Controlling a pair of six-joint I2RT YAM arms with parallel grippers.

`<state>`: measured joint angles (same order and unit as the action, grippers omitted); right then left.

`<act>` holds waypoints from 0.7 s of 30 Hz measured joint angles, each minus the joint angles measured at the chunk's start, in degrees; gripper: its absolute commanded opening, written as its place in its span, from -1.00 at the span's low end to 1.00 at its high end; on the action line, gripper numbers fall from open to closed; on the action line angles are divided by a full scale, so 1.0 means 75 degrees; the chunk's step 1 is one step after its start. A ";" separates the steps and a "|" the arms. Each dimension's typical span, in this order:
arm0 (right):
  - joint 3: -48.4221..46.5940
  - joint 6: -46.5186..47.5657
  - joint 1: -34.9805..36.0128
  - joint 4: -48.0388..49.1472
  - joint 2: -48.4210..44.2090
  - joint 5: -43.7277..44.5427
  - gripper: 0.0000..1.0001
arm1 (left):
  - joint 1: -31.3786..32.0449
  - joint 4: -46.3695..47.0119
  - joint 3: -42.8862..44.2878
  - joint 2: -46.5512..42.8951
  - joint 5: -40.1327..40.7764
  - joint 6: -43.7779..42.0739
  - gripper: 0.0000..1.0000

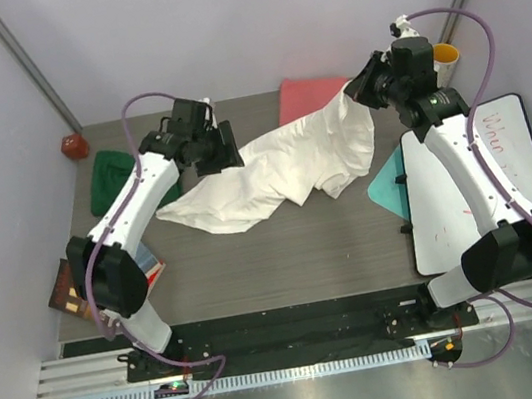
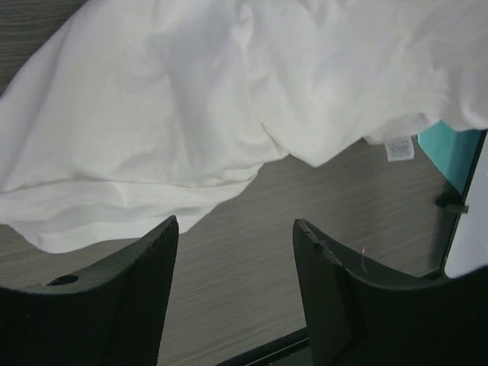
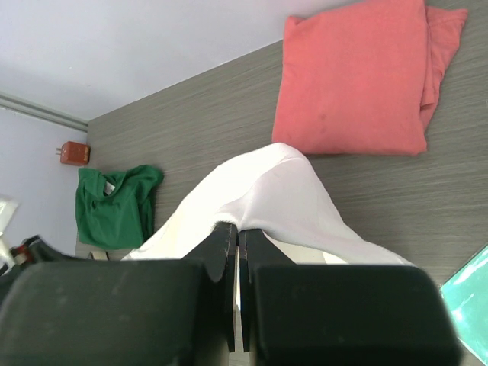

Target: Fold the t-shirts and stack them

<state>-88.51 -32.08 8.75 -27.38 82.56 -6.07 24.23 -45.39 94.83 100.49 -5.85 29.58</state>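
While the right gripper [image 3: 238, 232] pinched the large white cloth t-shirt [image 1: 281, 167] at two o'clock, the left gripper [image 2: 235, 226] hung spread, empty; the shirt's tag [image 2: 399, 149] was illegible.

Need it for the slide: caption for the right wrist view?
Right end effector pinches a fold of the white t-shirt; folded coral-pink t-shirt and crumpled green t-shirt lie behind.

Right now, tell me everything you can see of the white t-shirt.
The white t-shirt is soft, wrinkled cloth, unfolded, sprawled across the middle of the table. One corner is lifted, pinched in the shut right gripper. The open left gripper hovers at its left edge, holding nothing. A label shows at one edge.
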 measured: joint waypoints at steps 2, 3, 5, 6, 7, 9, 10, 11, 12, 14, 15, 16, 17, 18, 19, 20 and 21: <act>0.0073 -0.0006 0.0000 0.0009 0.0000 -0.0003 -0.98 | 0.0204 0.0012 -0.0221 -0.0350 -0.0105 -0.0140 0.24; 0.0117 -0.0023 0.0000 0.0029 0.0003 -0.0006 -0.98 | 0.0326 0.0020 -0.0329 -0.0385 -0.0204 -0.0207 0.24; 0.0163 -0.0061 0.0000 0.0055 0.0017 -0.0015 -0.98 | 0.0527 0.0047 -0.0606 -0.0239 -0.0350 -0.0274 0.23; 0.0175 -0.0087 0.0000 0.0064 0.0032 -0.0029 -0.98 | 0.0597 0.0073 -0.0772 -0.0090 -0.0411 -0.0283 0.23; 0.0175 -0.0108 0.0000 0.0064 0.0050 -0.0047 -0.98 | 0.0676 0.0117 -0.0965 0.0105 -0.0490 -0.0280 0.23; 0.0175 -0.0137 0.0000 0.0096 0.0099 -0.0079 -0.98 | 0.0749 0.0213 -0.1338 0.0536 -0.0650 -0.0233 0.23; 0.0178 -0.0143 0.0000 0.0108 0.0117 -0.0096 -0.98 | 0.0755 0.0245 -0.1492 0.0766 -0.0726 -0.0201 0.23; 0.0178 -0.0143 0.0000 0.0111 0.0128 -0.0102 -0.98 | 0.0752 0.0259 -0.1591 0.0938 -0.0778 -0.0189 0.23; 0.0178 -0.0143 0.0000 0.0111 0.0131 -0.0105 -0.98 | 0.0752 0.0271 -0.1679 0.1119 -0.0825 -0.0166 0.23; 0.0181 -0.0143 0.0000 0.0111 0.0134 -0.0111 -0.98 | 0.0752 0.0277 -0.1737 0.1361 -0.0863 -0.0146 0.23; 0.0181 -0.0143 0.0000 0.0114 0.0131 -0.0114 -0.98 | 0.0752 0.0309 -0.1734 0.1434 -0.0871 -0.0146 0.23; 0.0181 -0.0143 0.0000 0.0111 0.0131 -0.0117 -0.98 | 0.0755 0.0332 -0.1728 0.1472 -0.0880 -0.0157 0.23; 0.0181 -0.0143 0.0000 0.0111 0.0131 -0.0117 -0.98 | 0.0755 0.0341 -0.1705 0.1495 -0.0883 -0.0181 0.23; 0.0181 -0.0140 0.0000 0.0108 0.0131 -0.0117 -0.98 | 0.0755 0.0341 -0.1670 0.1515 -0.0883 -0.0204 0.23; 0.0181 -0.0143 0.0000 0.0108 0.0131 -0.0117 -0.98 | 0.0755 0.0341 -0.1623 0.1542 -0.0883 -0.0221 0.23; 0.0181 -0.0140 0.0000 0.0108 0.0128 -0.0114 -0.98 | 0.0758 0.0341 -0.1580 0.1559 -0.0883 -0.0242 0.23; 0.0181 -0.0140 0.0000 0.0105 0.0128 -0.0114 -0.98 | 0.0761 0.0344 -0.1524 0.1591 -0.0886 -0.0256 0.23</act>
<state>-87.15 -33.12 8.75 -26.59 83.53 -6.92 29.93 -42.81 83.40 112.42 -12.49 27.66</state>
